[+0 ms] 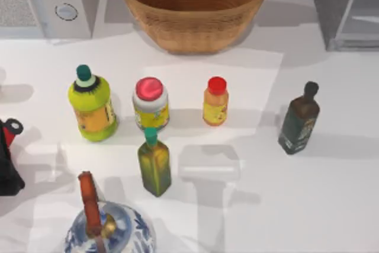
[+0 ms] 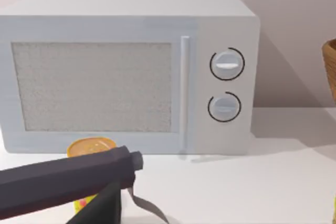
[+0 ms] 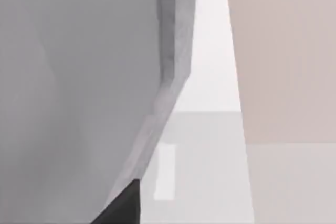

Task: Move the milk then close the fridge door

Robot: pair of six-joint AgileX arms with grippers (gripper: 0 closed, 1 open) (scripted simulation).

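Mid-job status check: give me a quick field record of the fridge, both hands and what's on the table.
fridge: back right corner of the table
fridge door: grey panel close to the right wrist camera, angled, appears open
right hand: by the door's edge
left hand: low, facing the microwave
basket: back centre
middle row: green-yellow bottle, red-lidded jar, orange bottle, dark bottle
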